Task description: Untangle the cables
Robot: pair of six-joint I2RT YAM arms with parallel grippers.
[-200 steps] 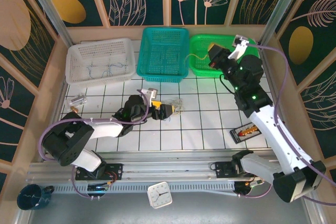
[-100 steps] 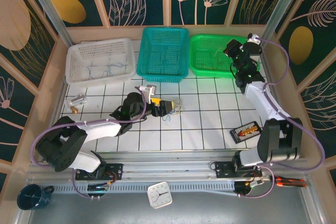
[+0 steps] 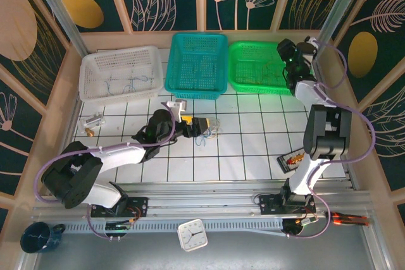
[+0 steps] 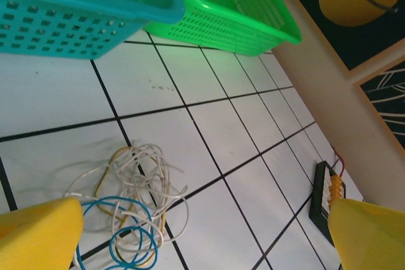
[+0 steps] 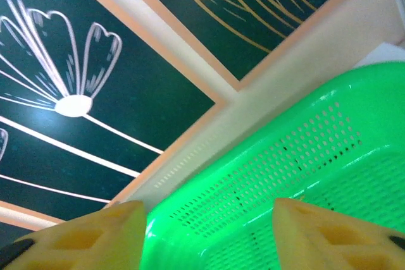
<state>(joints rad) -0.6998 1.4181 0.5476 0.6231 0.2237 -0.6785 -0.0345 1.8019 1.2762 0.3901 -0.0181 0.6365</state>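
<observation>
Left fingers [image 4: 39, 235] are spread wide open and holding nothing, one yellow pad on either side of the cables [image 4: 130, 203]. That's a small loose tangle of white, blue and yellowish wire lying on the tiled counter [image 4: 209, 124], about mid-frame from overhead. The left-hand pad sits right beside the blue loops, can't tell if it actually touches. Right fingers [image 5: 95, 235] are up in the top right over the green basket [image 5: 297, 175], partly apart with nothing between them.
</observation>
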